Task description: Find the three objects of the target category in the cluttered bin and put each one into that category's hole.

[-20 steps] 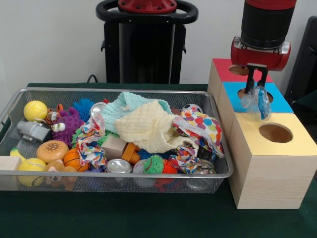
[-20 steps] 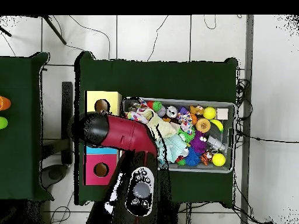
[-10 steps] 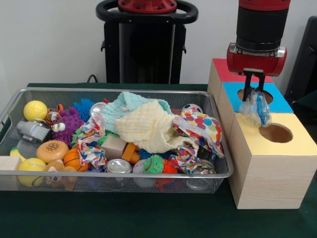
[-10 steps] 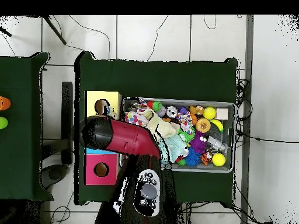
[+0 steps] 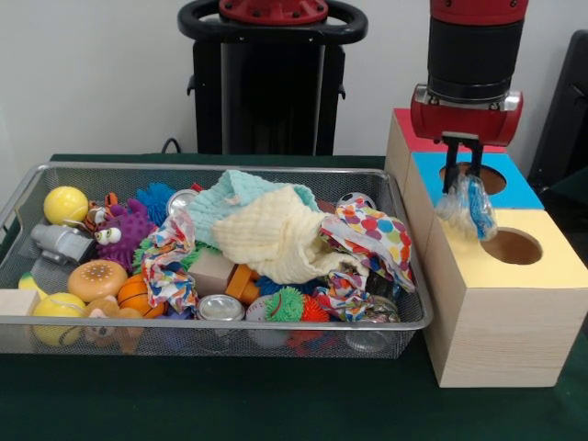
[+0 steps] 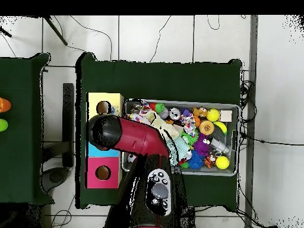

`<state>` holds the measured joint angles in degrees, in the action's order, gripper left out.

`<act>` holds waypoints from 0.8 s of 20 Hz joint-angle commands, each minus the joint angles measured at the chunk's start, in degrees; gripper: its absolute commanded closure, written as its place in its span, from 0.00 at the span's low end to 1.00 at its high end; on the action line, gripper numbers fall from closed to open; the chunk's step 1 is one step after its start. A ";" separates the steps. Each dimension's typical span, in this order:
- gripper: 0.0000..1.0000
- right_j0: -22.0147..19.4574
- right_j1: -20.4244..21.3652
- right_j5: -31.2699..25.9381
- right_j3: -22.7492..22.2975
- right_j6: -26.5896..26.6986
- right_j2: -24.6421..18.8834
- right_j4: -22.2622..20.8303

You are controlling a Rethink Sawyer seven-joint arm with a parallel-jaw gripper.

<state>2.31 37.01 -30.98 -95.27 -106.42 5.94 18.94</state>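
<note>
My gripper hangs over the three-box block, shut on a crumpled clear and blue plastic wrapper. The wrapper dangles above the near edge of the blue-topped box, partly covering its hole and just left of the yellow-topped box's hole. The red-topped box stands behind. In the overhead view the arm's wrist hides the gripper and most of the blue box; the yellow box and red box show. The wire bin is full of mixed objects.
The bin holds cloths, a patterned rag, cans, balls, a purple spiky toy, a burger toy and wooden blocks. A black stand rises behind the bin.
The gripper has drifted slightly left in the front view with the wrapper, still over the blue box. The bin's contents are unchanged.
</note>
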 commanded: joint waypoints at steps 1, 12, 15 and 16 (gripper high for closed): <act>1.00 -5.30 -7.00 -14.41 5.79 -0.61 -4.94 -3.85; 1.00 -5.64 -5.43 -12.24 3.77 -1.89 -5.47 -3.93; 1.00 -4.47 -3.14 -7.37 -1.39 -3.83 -5.61 -3.05; 1.00 -4.00 -2.38 -5.86 -2.93 -4.51 -5.44 -3.00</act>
<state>-1.57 33.73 -44.39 -87.85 -106.42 3.60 18.92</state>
